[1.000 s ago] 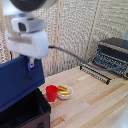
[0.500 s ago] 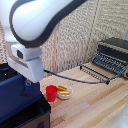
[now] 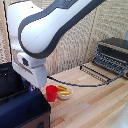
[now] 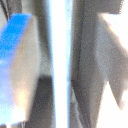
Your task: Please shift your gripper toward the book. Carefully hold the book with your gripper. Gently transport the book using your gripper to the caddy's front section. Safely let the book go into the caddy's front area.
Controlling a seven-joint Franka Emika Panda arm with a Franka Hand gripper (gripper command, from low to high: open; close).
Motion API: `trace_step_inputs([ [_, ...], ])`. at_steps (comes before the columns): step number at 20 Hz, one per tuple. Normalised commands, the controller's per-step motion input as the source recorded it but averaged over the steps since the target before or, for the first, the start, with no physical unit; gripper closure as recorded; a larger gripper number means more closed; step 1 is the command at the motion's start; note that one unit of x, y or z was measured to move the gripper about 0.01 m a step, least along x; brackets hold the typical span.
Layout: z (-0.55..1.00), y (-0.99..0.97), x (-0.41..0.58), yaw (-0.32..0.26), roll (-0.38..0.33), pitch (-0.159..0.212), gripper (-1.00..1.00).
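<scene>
My white gripper [image 3: 33, 89] hangs low at the exterior view's left, its short dark fingers meeting the top edge of the navy-blue book [image 3: 20, 110]. It is opening on the book, which hangs upright below it with a brownish edge at its lower right. The black caddy [image 3: 7, 80] stands around the book at the far left, and the book hides most of it, dividers included. I cannot tell which compartment the book is in. The wrist view is blurred: a blue finger [image 4: 17, 45] and a pale upright strip [image 4: 60, 65] between the jaws.
A red cup [image 3: 51, 93] and a small white bowl with yellow food [image 3: 64, 91] stand on the wooden table [image 3: 95, 107], just beside the book. A dark toaster oven [image 3: 112, 55] with a pulled-out rack [image 3: 97, 72] stands at the far right.
The gripper has come down steadily with the book, whose top edge has sunk from above the red cup's level to about level with it. The cup and bowl have not moved.
</scene>
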Motion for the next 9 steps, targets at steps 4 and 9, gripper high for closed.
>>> trace_step_inputs([
  [4, 0.43, -0.41, 0.174, 0.117, 0.108, 0.038, -1.00],
  [9, 0.36, -0.56, 0.132, 0.160, 0.115, -0.004, -1.00],
])
